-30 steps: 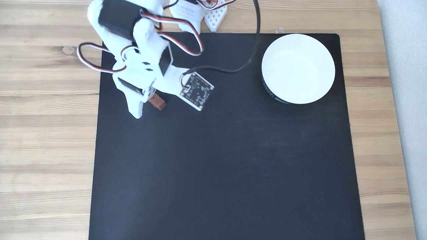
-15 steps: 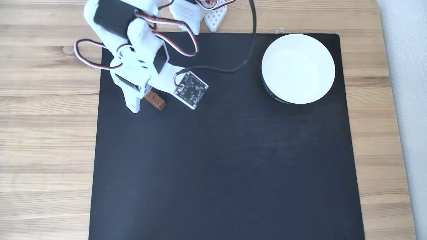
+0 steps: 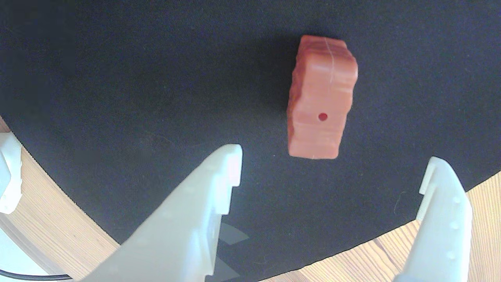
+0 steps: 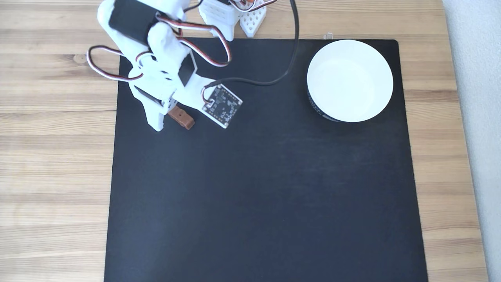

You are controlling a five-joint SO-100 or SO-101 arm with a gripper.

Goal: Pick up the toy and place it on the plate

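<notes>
The toy is a small reddish-brown notched block with a dark dot, lying flat on the black mat. In the wrist view it sits just beyond my white fingertips, in line with the gap. My gripper is open and holds nothing. In the fixed view the toy lies at the mat's upper left, right beside my gripper, with its near end tucked under the jaw. The white plate stands empty at the mat's upper right, far from the gripper.
A black mat covers most of the wooden table. The wrist camera board and its black cable hang to the right of the gripper. The arm's base is at the top edge.
The arm has shifted slightly left and toward the top of the fixed view, uncovering more of the toy. The toy and the plate have not moved.
</notes>
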